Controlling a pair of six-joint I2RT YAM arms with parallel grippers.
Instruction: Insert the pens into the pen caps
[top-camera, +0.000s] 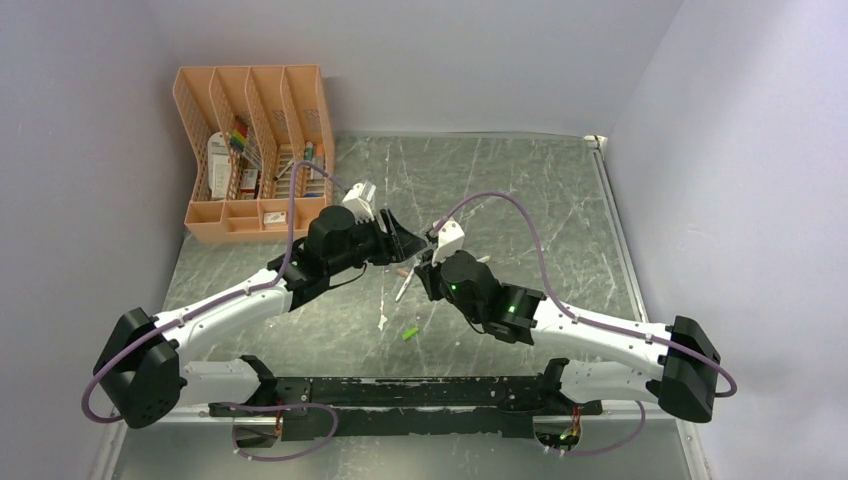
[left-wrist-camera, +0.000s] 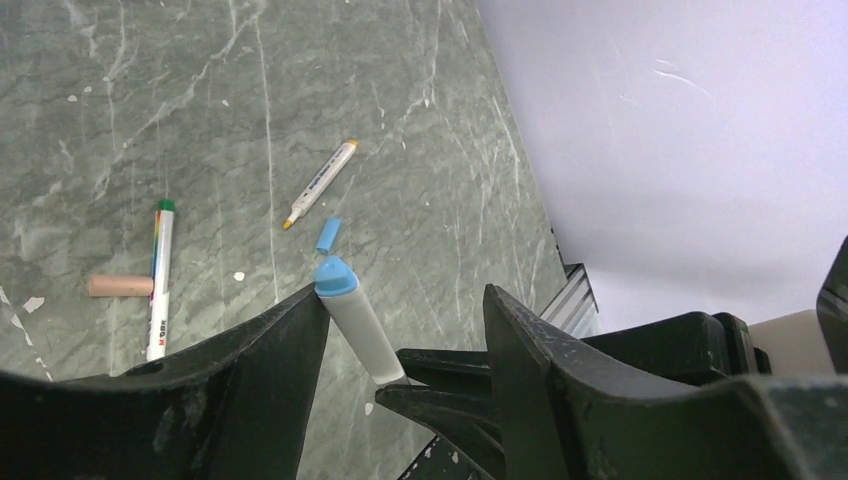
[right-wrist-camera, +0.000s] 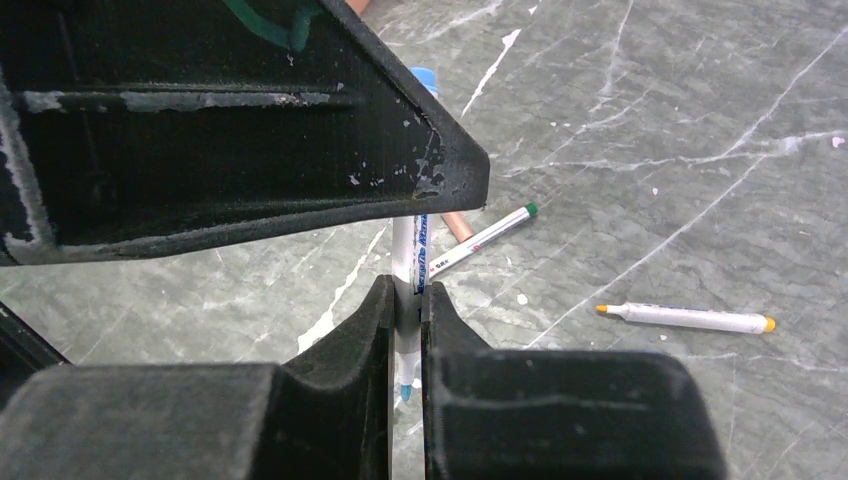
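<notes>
Above table (left-wrist-camera: 150, 100): right gripper (right-wrist-camera: 406, 300) clamps blue-ended pen (left-wrist-camera: 360, 330); left gripper (left-wrist-camera: 405, 300) has its jaws apart around the pen's top end.
It touches one left finger, with a gap to the other. Lying on the table: blue cap (left-wrist-camera: 327, 234), pink cap (left-wrist-camera: 119, 286), green pen (left-wrist-camera: 159, 280), orange pen (left-wrist-camera: 320, 183), green cap (top-camera: 410, 333).

The left arm (top-camera: 225, 310) and right arm (top-camera: 600, 335) had white shells between bulky black joints, lilac cables (top-camera: 500, 196) looping along them, two green lights (top-camera: 515, 297) glowing just behind the right gripper (top-camera: 425, 270), and matte black wedge-shaped fingers (right-wrist-camera: 250, 120) scuffed whitish.
</notes>
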